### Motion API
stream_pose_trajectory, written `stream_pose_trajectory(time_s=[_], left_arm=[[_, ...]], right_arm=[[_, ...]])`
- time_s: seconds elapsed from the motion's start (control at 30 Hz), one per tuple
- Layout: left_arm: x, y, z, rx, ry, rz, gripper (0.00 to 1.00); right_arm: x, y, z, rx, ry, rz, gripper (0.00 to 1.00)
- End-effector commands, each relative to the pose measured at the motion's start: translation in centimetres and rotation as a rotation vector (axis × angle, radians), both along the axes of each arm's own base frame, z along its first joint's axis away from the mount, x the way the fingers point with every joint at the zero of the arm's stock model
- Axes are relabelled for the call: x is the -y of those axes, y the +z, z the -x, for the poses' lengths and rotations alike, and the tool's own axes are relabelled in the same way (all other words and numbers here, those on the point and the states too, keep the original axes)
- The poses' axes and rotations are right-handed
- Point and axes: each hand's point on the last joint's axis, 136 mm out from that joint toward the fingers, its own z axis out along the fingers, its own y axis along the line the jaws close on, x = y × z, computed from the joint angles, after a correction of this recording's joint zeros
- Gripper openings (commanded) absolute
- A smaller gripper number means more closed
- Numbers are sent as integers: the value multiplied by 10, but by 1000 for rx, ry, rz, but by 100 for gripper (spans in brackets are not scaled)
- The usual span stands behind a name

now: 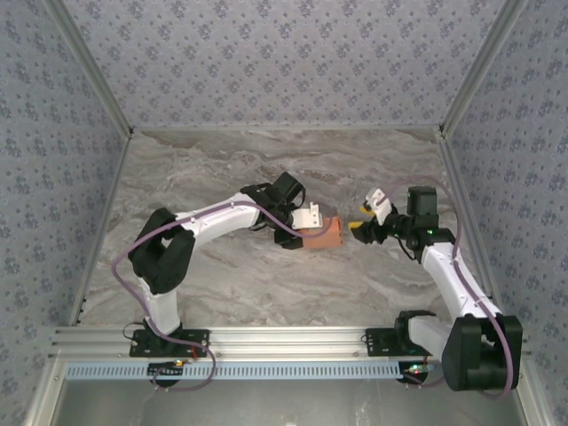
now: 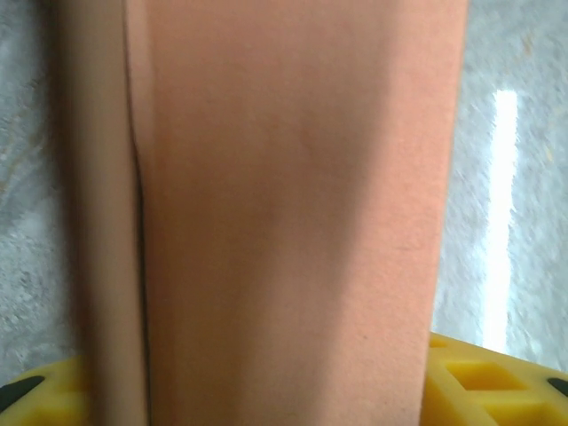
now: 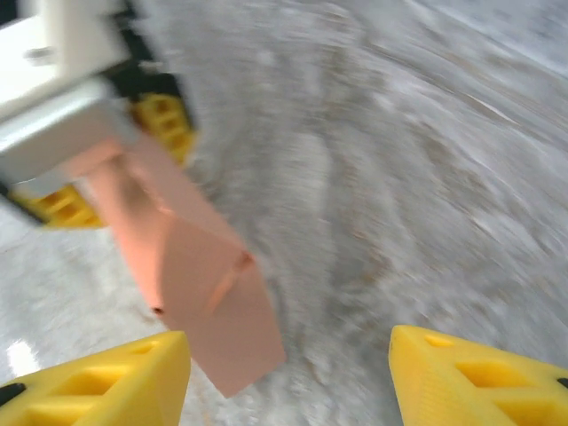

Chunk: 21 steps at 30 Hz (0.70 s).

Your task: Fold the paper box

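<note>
The salmon-orange thin cardboard paper box [image 1: 326,233] looks largely formed. In the right wrist view it reads as a long sleeve with creased panels rather than a flat sheet, so I judge the main folds done. What seems left is its free end, where an angled flap with a diagonal crease is not plainly tucked in.

The box is out in the middle of the grey marbled worktop [image 1: 222,293], clamped at one end by the left gripper [image 1: 304,229], whose yellow fingers [image 2: 484,382] flank it on both sides. The right gripper [image 1: 362,227] stands just beside the free end, apart from it, fingers spread wide around nothing.

I cannot tell whether the box touches the worktop. The right wrist view is blurred, and the left wrist view sits too close to show either end.
</note>
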Motion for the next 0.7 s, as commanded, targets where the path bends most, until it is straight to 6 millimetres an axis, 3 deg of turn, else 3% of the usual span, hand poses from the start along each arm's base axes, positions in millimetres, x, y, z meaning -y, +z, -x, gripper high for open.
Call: stream_pose_trajectory(time_s=[0.0,0.13,0.33,0.67], left_arm=[[-24,15,17,-4,-111,-58,56],[-37,16,16,36,-131,-97,55],[-34,11,11,47,-111,-86,53],[-26,7,6,46,-79,-40,52]], right_arm=[[-31,17,26,189,350,-24,65],[-43,17,18,138,418,-38,65],[-65,4,30,-11,519,-72,62],[-59,-19,29,-127,445,37,59]])
